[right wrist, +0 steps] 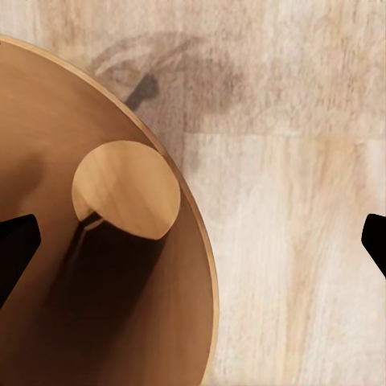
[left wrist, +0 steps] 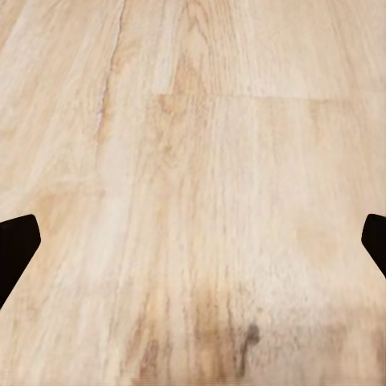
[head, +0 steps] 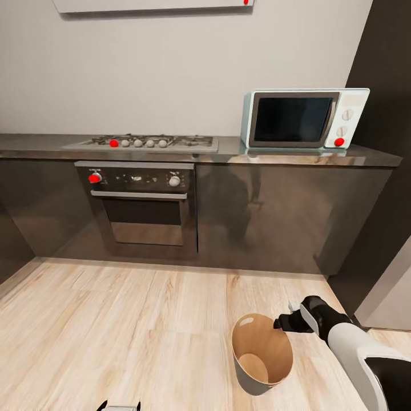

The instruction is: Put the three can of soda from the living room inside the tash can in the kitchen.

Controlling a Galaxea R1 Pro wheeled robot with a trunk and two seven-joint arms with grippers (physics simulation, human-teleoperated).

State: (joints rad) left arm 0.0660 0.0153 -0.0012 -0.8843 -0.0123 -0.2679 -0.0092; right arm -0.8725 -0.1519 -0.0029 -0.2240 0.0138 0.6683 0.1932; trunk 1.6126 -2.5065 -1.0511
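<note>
Trash can (head: 262, 357): round, smooth tan inside; right tool (head: 278, 323) released at its rim.

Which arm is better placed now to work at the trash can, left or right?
The right. Its claw hangs beside the trash can rim, open and empty, and its wrist camera looks down into the bin. The left claw, also open, faces bare wood floor, away from the bin.
</note>
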